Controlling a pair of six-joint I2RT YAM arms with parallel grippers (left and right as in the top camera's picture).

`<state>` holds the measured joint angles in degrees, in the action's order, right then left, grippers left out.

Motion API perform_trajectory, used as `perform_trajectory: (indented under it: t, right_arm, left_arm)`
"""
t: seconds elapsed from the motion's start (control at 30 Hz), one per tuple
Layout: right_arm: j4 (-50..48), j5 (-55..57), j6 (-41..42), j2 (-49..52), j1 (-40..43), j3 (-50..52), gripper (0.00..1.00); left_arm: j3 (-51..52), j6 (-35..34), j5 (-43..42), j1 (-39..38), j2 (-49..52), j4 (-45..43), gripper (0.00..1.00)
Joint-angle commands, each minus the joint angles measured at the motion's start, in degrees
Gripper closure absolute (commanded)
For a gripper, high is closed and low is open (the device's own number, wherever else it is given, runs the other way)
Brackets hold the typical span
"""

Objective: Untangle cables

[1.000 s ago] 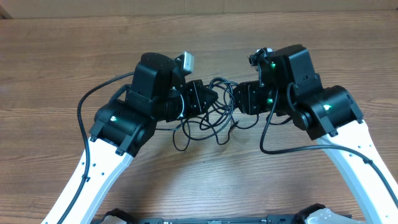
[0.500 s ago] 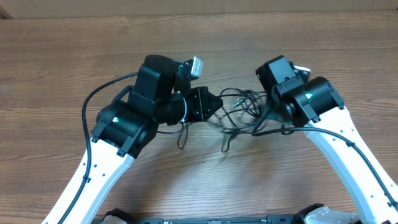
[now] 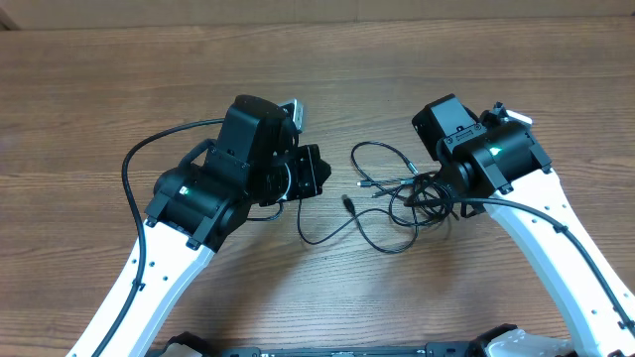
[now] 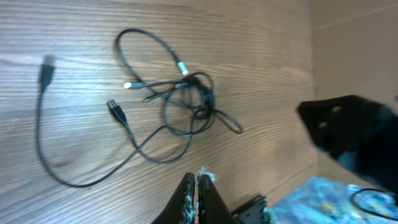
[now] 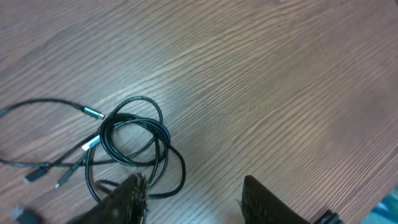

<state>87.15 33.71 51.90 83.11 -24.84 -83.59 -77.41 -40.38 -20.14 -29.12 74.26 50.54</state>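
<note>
Cables [image 3: 417,193] lie bunched on the brown wood-grain bench [image 3: 317,69]. The left pincer [image 4: 198,186], beside them, is closed. The right pincer [image 5: 194,190], over them, stands open.

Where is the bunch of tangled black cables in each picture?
Overhead: the cables lie right of centre, a little below the middle.
Left wrist: the cables sit near the middle of the picture.
Right wrist: the cables are at the lower left.
Shared landmark: the wooden table they lie on, with its grain showing in every view.
</note>
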Motion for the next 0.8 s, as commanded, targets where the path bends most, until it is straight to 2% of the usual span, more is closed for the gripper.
perform_trajectory:
  t: [0.0,0.07,0.2,0.37,0.47,0.5,0.53,0.67,0.77]
  right_arm:
    - [0.5,3.3,6.6,-0.9,3.7,-1.0,0.46]
    - [0.9,3.3,6.6,-1.5,7.0,-1.0,0.45]
    - [1.7,2.5,5.0,-3.3,19.7,-1.0,0.45]
    - [-4.7,-7.1,-7.8,-5.6,33.2,-0.7,0.45]
    - [-10.2,-19.6,-17.1,-6.9,40.4,0.7,0.45]
    - [-14.0,-29.9,-23.3,-7.7,44.9,2.5,0.45]
    - [-15.0,-32.9,-24.9,-7.8,46.2,3.1,0.45]
    - [-20.3,-61.0,-40.5,-8.2,55.7,9.5,0.45]
    - [-20.9,-74.8,-52.0,-8.2,58.7,14.0,0.37]
  left_arm:
    - [-0.8,2.5,4.3,0.3,-0.5,1.6,0.96]
    - [-0.8,2.6,5.8,0.3,-0.5,2.1,0.96]
    - [-0.8,2.7,7.1,0.3,-0.5,1.5,0.96]
    - [-0.8,2.7,7.0,0.3,0.4,-0.7,0.96]
    - [-0.8,2.7,6.8,0.3,1.4,-1.4,0.96]
    - [-0.8,2.6,6.5,0.3,2.1,-1.6,0.96]
    - [-0.8,2.6,6.3,0.3,2.3,-1.6,0.96]
    - [-0.8,2.6,4.9,0.3,3.4,-3.3,0.96]
    - [-0.8,2.6,4.9,0.3,3.4,-4.9,0.96]
